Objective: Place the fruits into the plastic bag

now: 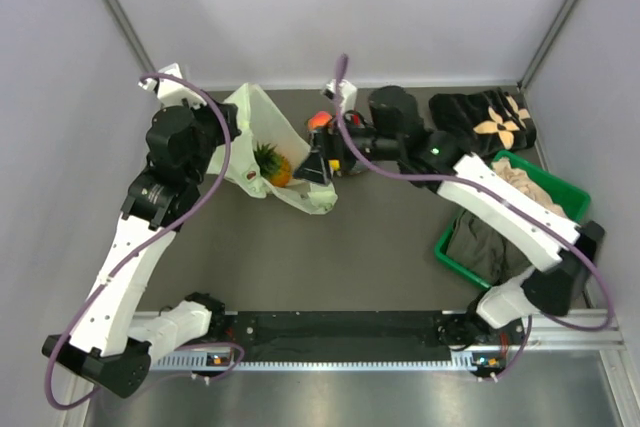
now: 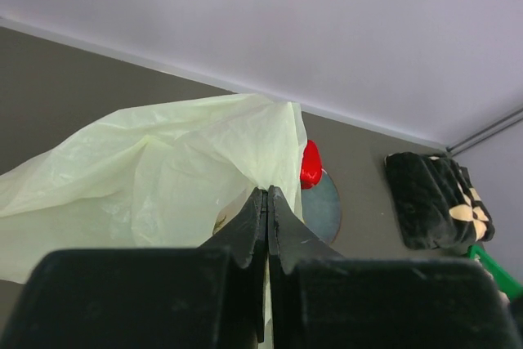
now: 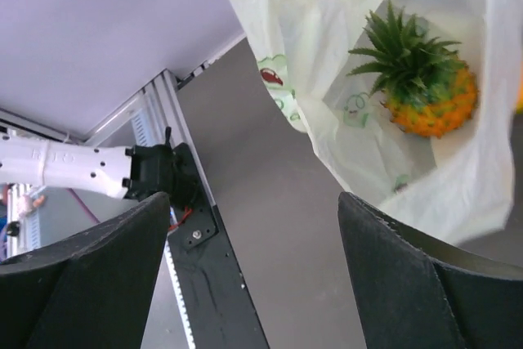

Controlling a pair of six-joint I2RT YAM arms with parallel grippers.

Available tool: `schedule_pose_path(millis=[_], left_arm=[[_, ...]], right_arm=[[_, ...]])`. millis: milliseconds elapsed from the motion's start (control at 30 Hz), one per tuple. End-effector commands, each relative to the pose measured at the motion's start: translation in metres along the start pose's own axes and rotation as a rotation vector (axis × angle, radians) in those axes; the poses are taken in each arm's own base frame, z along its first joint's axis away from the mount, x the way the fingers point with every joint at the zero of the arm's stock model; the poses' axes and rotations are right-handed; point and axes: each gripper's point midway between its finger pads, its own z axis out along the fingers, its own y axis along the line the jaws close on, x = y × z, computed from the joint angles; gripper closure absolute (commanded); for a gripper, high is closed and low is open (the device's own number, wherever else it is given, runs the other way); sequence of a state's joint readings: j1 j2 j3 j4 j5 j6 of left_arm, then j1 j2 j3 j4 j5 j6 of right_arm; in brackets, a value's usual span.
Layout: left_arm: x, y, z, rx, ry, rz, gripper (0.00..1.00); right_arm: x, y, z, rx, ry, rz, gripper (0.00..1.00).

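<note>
Covering the whole work cell, dark grey table (image 1: 380, 247), matt surface; pale lilac walls (image 1: 350, 7) close it on three sides, with metal struts in the far corners. Black rail (image 1: 340, 332) runs along the near edge, with both arm bases at its ends. Plastic bag (image 1: 248, 117), pale green and translucent, sits left of centre toward the back, its rim lifted and its mouth gaping toward the right arm. Green basket (image 1: 560, 192) at the right edge, crumpled clothes inside, partly covered by the right forearm. Dark cloth (image 1: 485, 119) with a cream flower print lies far right by the back wall. Left gripper (image 2: 267, 195) fully closed, bag film pinched between its tips, holding the rim up. Right gripper (image 3: 249, 202) just beside the bag mouth, jaws spread wide, nothing between them. Grey plate (image 2: 325, 206) right of the bag, mostly hidden by the right gripper. Pineapple (image 3: 425, 91) lies inside the bag. Red fruit (image 2: 310, 165) on the plate, just beside the bag's film.
</note>
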State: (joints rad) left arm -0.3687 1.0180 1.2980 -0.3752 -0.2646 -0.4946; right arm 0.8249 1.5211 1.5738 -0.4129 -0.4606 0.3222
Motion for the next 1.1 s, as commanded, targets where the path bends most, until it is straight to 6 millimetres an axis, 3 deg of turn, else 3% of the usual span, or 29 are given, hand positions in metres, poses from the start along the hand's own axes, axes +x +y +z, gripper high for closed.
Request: schedule_pose_path(millis=[0,33,133,333,700,867,1000,1067], left_arm=[[-0.015,-0.001,0.0,-0.011,-0.032,0.02,1.0],[-0.016,-0.003,0.001,-0.007,-0.032,0.024,1.0],[-0.016,-0.004,0.002,-0.007,-0.027,0.022,1.0],[-0.016,-0.005,0.003,-0.007,-0.023,0.017,1.0],[-0.015,-0.006,0.007,-0.007,-0.013,0.024,1.0],[-0.014,-0.007,0.01,-0.005,-0.009,0.028,1.0],[-0.01,-0.007,0.011,-0.003,0.0,0.027,1.0],[-0.01,-0.007,0.011,-0.004,0.001,0.026,1.0]], right_arm=[[0.016,-0.006,-0.03,0.095,-0.005,-0.034,0.17],[0.037,-0.02,-0.03,0.12,0.043,-0.002,0.18],[0.059,-0.034,-0.031,0.129,0.072,0.013,0.24],[0.078,-0.061,-0.027,0.123,0.102,0.076,0.28],[0.073,-0.087,-0.004,0.081,0.092,0.058,0.29],[0.078,-0.093,0.01,0.057,0.132,0.072,0.33],[0.07,-0.097,0.02,0.043,0.106,0.062,0.36],[0.063,-0.099,0.023,0.054,0.108,0.058,0.42]])
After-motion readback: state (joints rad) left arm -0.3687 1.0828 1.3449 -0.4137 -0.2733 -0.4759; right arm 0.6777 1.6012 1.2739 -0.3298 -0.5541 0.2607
